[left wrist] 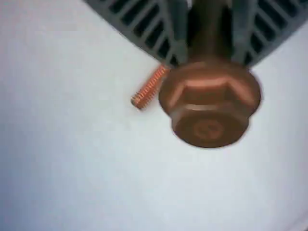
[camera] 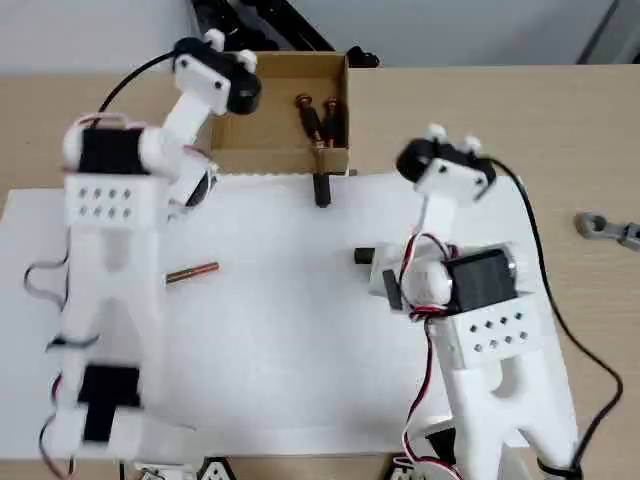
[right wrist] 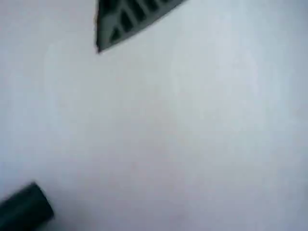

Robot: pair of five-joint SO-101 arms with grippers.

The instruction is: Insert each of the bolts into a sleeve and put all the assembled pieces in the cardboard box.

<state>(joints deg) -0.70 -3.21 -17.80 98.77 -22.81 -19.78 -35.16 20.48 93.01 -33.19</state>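
Observation:
My left gripper [left wrist: 209,48] is shut on a copper bolt [left wrist: 209,103], whose hex head faces the wrist camera; the shaft runs up between the grey fingers [left wrist: 144,24]. A second copper bolt [camera: 192,272] [left wrist: 149,87] lies loose on the white sheet [camera: 270,350] beside the left arm. One black sleeve [camera: 322,188] lies just in front of the cardboard box [camera: 280,155]. Another black sleeve [camera: 365,256] [right wrist: 24,209] lies next to my right gripper [camera: 392,285], which hangs low over the sheet. Two assembled pieces [camera: 318,120] rest inside the box.
A metal wrench [camera: 605,228] lies on the wooden table at the far right. Dark equipment [camera: 250,20] stands behind the box. Cables trail from both arm bases along the near edge of the sheet.

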